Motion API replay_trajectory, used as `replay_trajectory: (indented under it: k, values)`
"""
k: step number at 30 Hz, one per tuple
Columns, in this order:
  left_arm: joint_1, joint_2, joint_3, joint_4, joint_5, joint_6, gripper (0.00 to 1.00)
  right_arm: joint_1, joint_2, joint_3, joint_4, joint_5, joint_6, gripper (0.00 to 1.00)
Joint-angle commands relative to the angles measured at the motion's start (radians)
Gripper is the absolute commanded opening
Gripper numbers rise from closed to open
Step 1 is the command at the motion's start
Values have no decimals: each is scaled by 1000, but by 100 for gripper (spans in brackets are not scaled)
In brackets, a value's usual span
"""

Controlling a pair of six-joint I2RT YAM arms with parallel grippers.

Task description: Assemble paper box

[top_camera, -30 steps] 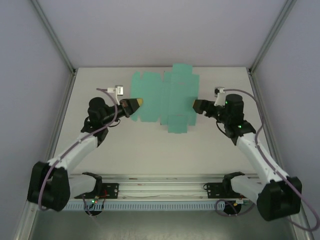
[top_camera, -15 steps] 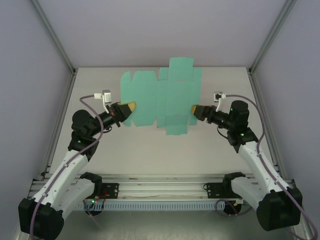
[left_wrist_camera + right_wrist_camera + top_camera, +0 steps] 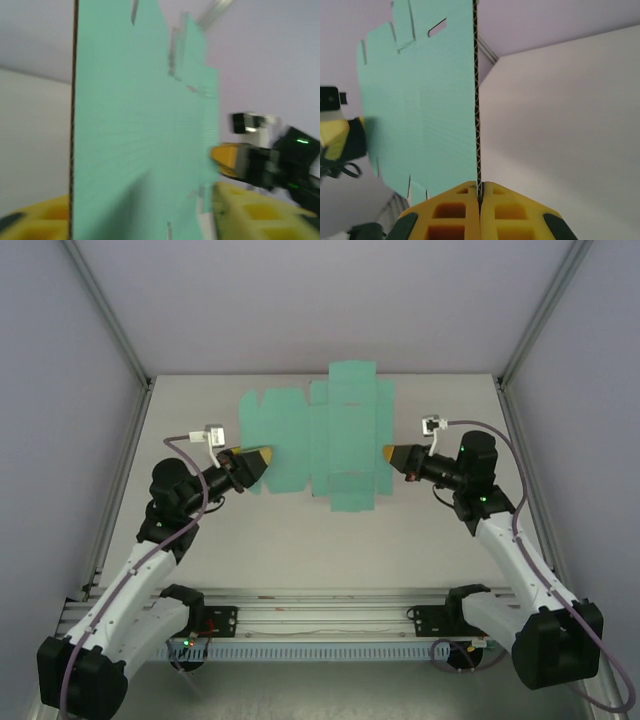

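The paper box is a flat teal die-cut sheet with flaps, held up off the white table between my two arms. My right gripper is shut on its right edge; in the right wrist view the corrugated edge of the paper box runs straight down into the closed yellow jaws of the right gripper. My left gripper is at the sheet's left edge. In the left wrist view the paper box stands between the left gripper's widely parted yellow fingers, which do not pinch it.
The white table is walled by grey panels with metal corner posts. A metal rail with both arm bases runs along the near edge. Cables loop off each wrist.
My right gripper has closed on the sheet's right edge. My left gripper has let go of the left edge and opened. The sheet has shifted a little left.
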Motion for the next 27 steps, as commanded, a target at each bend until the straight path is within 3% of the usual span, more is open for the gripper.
replay_trajectory:
  k: [1, 5, 8, 10, 13, 18, 23, 27]
  values:
    - [-2, -27, 41, -337, -362, 73, 100, 16, 42, 57, -186, 74, -185, 0]
    - [-2, -47, 46, -557, -631, 67, 100, 48, 163, 90, -358, 127, -341, 0]
    - [-2, -64, 35, -608, -658, 63, 100, 73, 268, 163, -509, 255, -486, 0]
    - [-2, -69, 21, -585, -624, 56, 100, 102, 329, 182, -469, 324, -559, 0]
    - [-1, -46, 16, -527, -549, 46, 100, 152, 412, 220, -454, 367, -806, 0]
    - [-1, 31, 30, -414, -374, 41, 100, 298, 516, 309, -370, 756, -982, 0]
    - [-1, 168, 84, -315, -230, 30, 100, 430, 543, 218, -53, 963, -1208, 0]
    - [-2, 289, 177, -289, -154, 28, 100, 494, 556, 158, 115, 1027, -1343, 0]
